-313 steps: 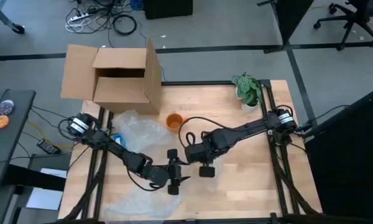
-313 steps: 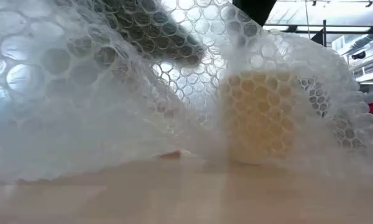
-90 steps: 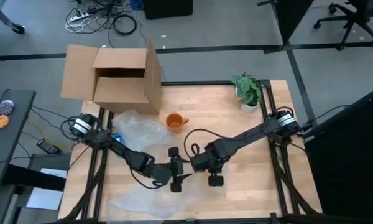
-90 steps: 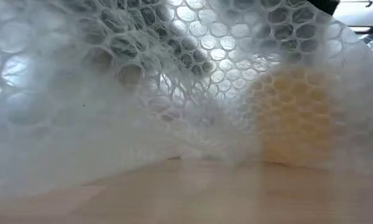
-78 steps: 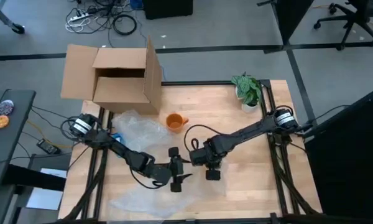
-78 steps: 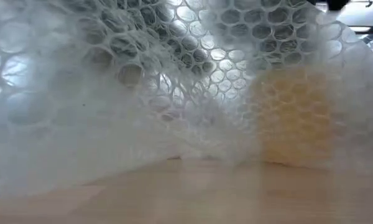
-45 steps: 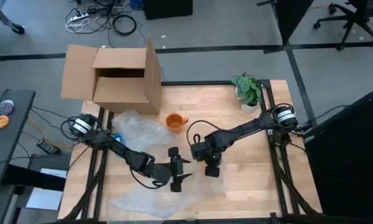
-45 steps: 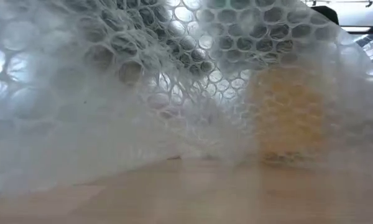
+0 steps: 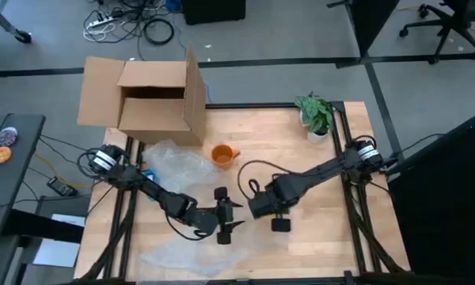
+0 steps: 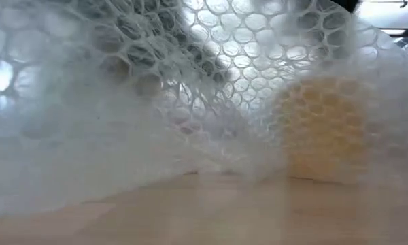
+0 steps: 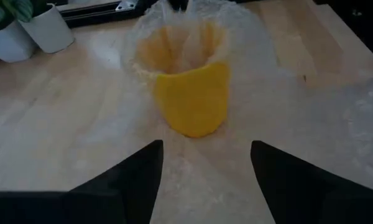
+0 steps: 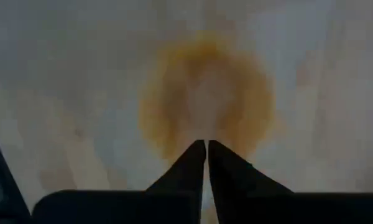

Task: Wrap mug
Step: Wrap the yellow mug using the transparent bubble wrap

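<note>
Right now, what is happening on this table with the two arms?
The two arms are wrapping a yellow mug in bubble wrap. The right gripper is shut, apparently pinching the wrap, with the mug seen blurred through it. The left gripper is open near the table's middle, facing the mug, not touching it.

Two dark, slender, jointed arms, black throughout. Silver-and-black round motor housings at each shoulder joint. Loose black cable looped beside the right arm. Left gripper [image 9: 226, 221] and right gripper [image 9: 263, 207] both black; fingers [image 11: 132, 178] flat, matte, tapering to points.
</note>
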{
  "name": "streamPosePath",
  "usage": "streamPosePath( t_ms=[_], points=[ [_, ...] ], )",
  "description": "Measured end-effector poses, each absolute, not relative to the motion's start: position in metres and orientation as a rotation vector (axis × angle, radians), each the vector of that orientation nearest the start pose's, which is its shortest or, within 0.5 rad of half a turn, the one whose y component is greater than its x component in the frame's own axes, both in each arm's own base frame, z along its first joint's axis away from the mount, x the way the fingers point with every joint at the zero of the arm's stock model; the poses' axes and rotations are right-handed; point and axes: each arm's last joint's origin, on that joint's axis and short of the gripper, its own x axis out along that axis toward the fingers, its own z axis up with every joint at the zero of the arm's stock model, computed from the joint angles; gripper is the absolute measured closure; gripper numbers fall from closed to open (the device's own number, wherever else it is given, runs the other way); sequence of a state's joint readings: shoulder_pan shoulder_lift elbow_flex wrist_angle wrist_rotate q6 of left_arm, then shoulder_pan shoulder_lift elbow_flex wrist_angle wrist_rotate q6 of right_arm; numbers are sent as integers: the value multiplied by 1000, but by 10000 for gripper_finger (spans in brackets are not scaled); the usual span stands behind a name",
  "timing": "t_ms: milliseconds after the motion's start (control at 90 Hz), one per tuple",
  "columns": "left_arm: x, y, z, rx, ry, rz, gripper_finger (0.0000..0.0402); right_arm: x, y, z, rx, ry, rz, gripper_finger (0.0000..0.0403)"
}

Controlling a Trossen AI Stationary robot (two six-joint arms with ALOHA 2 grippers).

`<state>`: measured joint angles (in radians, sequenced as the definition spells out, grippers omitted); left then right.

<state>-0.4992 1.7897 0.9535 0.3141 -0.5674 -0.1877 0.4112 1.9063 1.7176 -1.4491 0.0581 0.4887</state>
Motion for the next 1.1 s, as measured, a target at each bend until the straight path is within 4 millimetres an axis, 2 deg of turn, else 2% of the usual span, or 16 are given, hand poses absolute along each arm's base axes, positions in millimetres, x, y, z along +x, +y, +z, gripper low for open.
streamPosePath(
  t_ms=[167, 311, 511, 811, 978, 1100],
  points=[
    [329, -162, 174, 76, 437, 109, 172, 314, 153, 268, -50, 1602, -156, 403],
    [330, -161, 175, 71, 430, 110, 172, 318, 159, 263, -71, 1549, -164, 403],
    [332, -162, 172, 71, 417, 109, 172, 325, 151, 243, -34, 1533, -143, 403],
    [347, -156, 152, 87, 374, 123, 172, 345, 136, 209, 106, 1428, -16, 403],
    [349, -152, 152, 81, 373, 135, 172, 344, 131, 188, 153, 1426, 26, 403],
    [349, -152, 152, 83, 377, 135, 172, 342, 127, 187, 152, 1456, 13, 403]
  ],
)
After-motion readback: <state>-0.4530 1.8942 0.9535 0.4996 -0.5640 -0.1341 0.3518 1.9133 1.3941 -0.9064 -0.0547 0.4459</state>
